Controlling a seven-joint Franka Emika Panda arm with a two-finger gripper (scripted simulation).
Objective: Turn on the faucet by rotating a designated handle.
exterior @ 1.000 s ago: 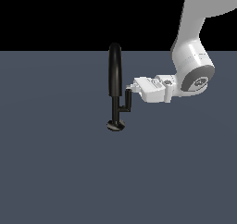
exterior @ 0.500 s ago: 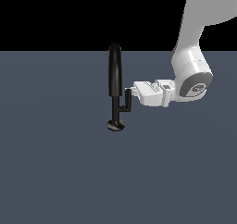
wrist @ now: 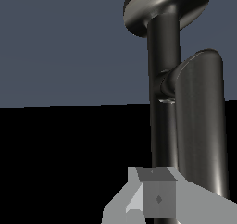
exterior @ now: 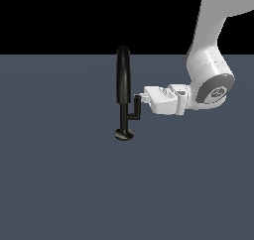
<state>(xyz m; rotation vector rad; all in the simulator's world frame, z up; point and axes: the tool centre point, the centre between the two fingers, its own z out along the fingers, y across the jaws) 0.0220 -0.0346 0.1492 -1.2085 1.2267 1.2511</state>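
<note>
The glossy black faucet (exterior: 122,80) stands on its small disc base on the grey floor, its narrow arched spout rising to the horizon. The handle (exterior: 136,108), a short L-shaped lever, branches from the stem toward the exterior view's right and ends in an upright stub. My gripper (exterior: 142,97) reaches in level from that side, its tips against the top of the stub. The fingers sit together with nothing between them. In the wrist view the faucet (wrist: 163,52) and handle (wrist: 202,126) fill the frame close beyond the gripper (wrist: 155,198).
The flat dark grey floor (exterior: 59,174) stretches all around the faucet with no other objects on it. My white arm (exterior: 211,60) comes down from above on the exterior view's right.
My gripper has shifted slightly down, its tips still at the handle's stub. The hand has levelled out. The handle looks unmoved.
</note>
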